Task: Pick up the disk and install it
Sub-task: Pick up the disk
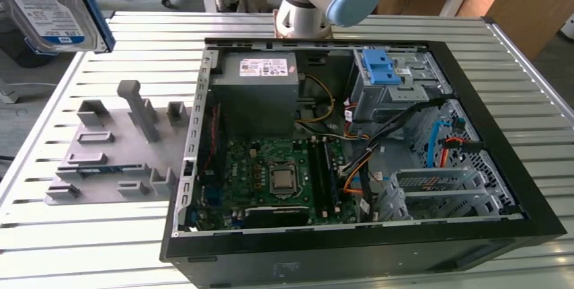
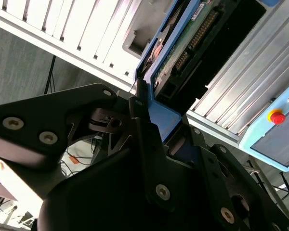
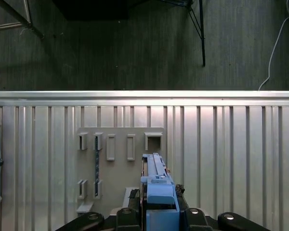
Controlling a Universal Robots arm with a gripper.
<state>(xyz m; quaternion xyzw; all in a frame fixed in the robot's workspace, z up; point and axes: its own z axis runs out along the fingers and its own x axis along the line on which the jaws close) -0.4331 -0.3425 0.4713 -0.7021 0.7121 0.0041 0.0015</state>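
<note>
The disk (image 1: 50, 7) is held clamped by its blue frame in the gripper (image 3: 157, 212), high above the grey fixture (image 1: 107, 154) on the counter (image 1: 80, 242), at the exterior view's left.

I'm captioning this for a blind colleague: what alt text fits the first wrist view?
The pincer grips the blue-framed disk, seen edge-on in the first wrist view. Behind it lie a grey slotted holder plate and the slatted metal table, with dark floor beyond.
</note>
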